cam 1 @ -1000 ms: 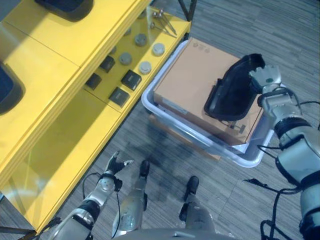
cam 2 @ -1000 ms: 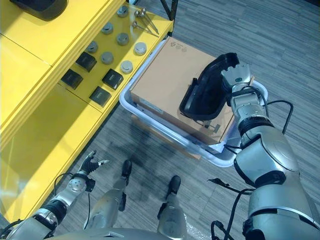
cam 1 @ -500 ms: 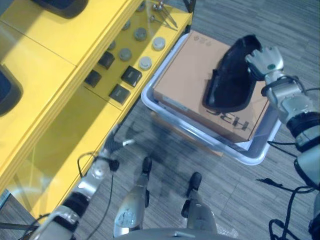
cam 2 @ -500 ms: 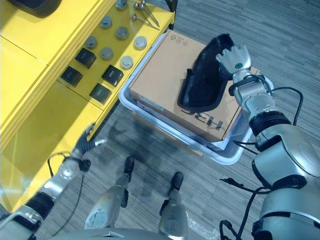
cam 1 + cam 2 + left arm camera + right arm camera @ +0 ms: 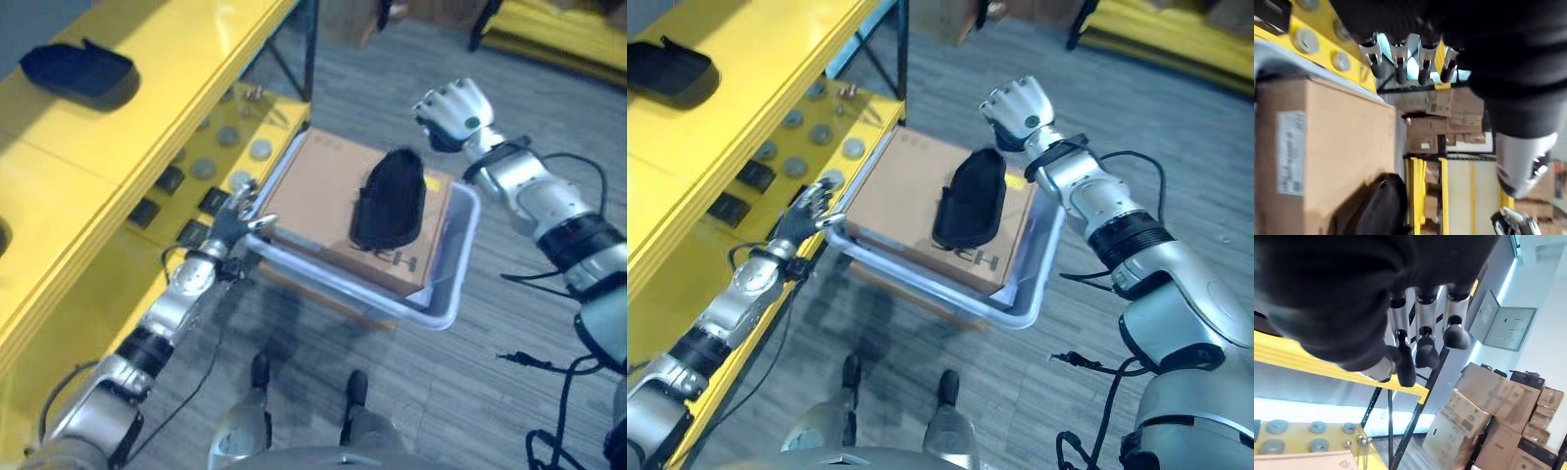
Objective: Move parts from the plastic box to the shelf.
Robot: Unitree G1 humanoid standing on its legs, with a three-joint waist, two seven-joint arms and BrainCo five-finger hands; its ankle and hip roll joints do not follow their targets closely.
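Black moulded plastic part [image 5: 389,199] lies loose on the brown cardboard carton [image 5: 318,191] in the grey plastic box [image 5: 453,270], not yet shelved. 2 similar black parts sit on the yellow shelf [image 5: 186,59]. Right hand [image 5: 453,111] raised above the box, fingers curled, empty. Left hand [image 5: 233,214] fingers straight, at the box's near corner. Task looks early.

Lighting: even, moderately bright indoor light from overhead. Yellow shelf [image 5: 147,88] top: broad soft sheen, no hard glare. Floor [image 5: 509,313]: soft dark shadow patches at the near edge of the plastic box [image 5: 441,294]. Cardboard box [image 5: 313,196]: evenly lit, black part [image 5: 389,199] on it reads as a dark mass with little detail. Wrist views: dark covers underexposed and blurred up close; pale blue-white window glow behind the fingertips [image 5: 1456,335]. Head views: slight overall softness.
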